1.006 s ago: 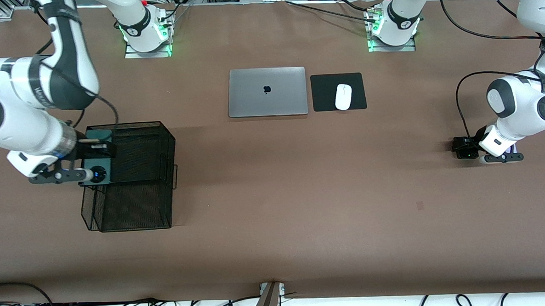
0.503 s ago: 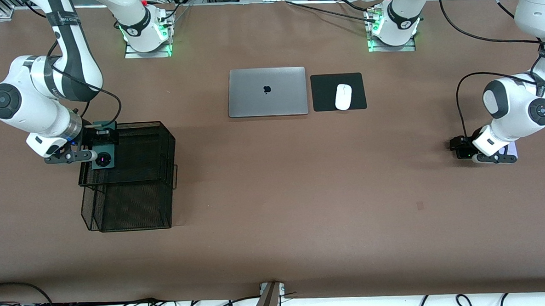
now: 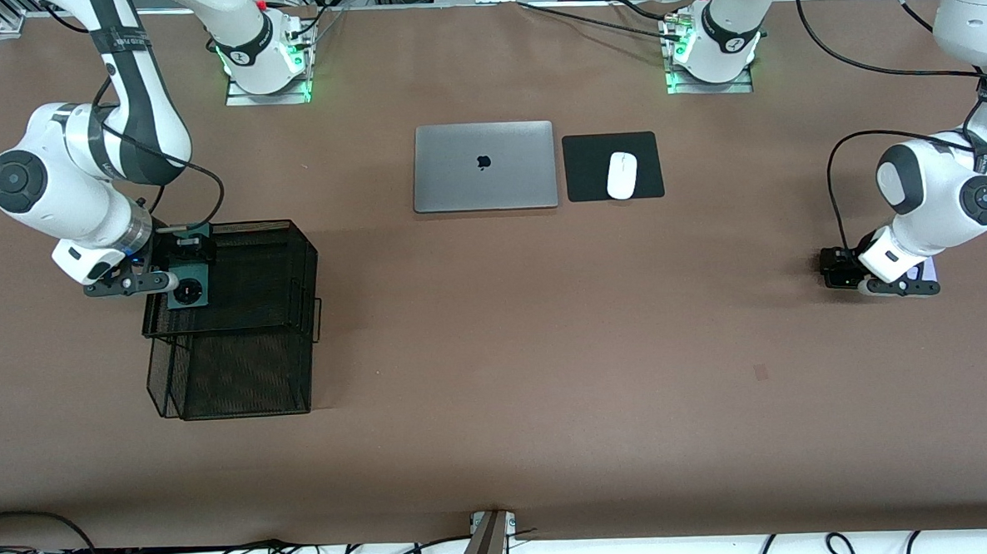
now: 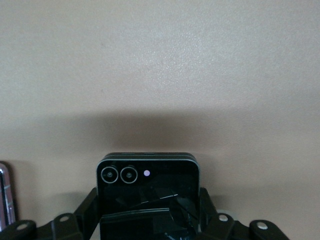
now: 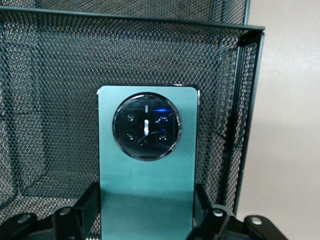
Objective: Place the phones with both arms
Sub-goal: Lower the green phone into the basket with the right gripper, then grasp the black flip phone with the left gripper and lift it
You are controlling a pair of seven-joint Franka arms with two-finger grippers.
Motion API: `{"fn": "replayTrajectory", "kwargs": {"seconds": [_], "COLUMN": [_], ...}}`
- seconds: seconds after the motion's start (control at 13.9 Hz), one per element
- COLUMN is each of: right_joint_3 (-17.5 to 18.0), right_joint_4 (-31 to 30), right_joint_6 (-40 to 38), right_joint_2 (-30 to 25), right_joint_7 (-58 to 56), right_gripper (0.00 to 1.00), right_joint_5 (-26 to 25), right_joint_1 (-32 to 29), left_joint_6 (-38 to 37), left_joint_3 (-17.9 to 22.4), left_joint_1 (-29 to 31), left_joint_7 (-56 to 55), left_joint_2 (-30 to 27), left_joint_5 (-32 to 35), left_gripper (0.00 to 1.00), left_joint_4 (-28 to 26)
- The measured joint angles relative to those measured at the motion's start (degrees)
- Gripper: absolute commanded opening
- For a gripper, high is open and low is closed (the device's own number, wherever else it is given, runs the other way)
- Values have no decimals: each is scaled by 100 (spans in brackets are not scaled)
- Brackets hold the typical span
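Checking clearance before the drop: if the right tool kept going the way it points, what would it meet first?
Probably the black mesh basket: the right tool holds the dark-green phone pointing into it, so the phone would meet mesh first; depth is unclear.

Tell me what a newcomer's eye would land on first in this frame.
Most striking is the dark-green phone with its round camera ring, clamped in the right gripper over the upper tier of the black mesh basket at the right arm's end of the table. Toward the left arm's end, the left gripper is low at the table, closed on the black phone. Between them lie a closed grey laptop and a white mouse.
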Motion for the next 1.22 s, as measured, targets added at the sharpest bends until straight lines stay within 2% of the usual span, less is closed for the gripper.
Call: {"fn": "replayTrajectory", "kwargs": {"seconds": [0.07,0.14,0.29,0.43,0.65,0.93,1.22], "right_joint_3": [0,0,0,0,0,-4,-30], "right_joint_4": [-4,-8,-9,-9,3,313,1453], "right_joint_6": [23,30,60,122,181,72,-1662], "right_joint_2": [22,44,102,145,145,50,-127], "right_joint_7": [0,0,0,0,0,61,404], "right_gripper": [33,42,84,99,100,100,100], "right_joint_5": [73,130,161,168,177,195,196], "right_joint_1": [0,1,1,2,3,9,16], "left_joint_6": [0,0,-44,-299,-784,-1004,-1005], "left_joint_3": [0,-1,-15,-38,-56,-90,-107], "left_joint_1": [-1,-6,-54,-161,-631,-1717,-2724], "left_joint_7": [0,0,0,-39,-641,-2109,-3116], "left_joint_2": [2,16,77,103,120,177,302], "left_joint_5": [0,0,0,0,-1,-2,-3], "left_gripper": [6,4,4,3,2,2,2], "left_joint_4": [7,33,187,447,875,1147,1269]}}
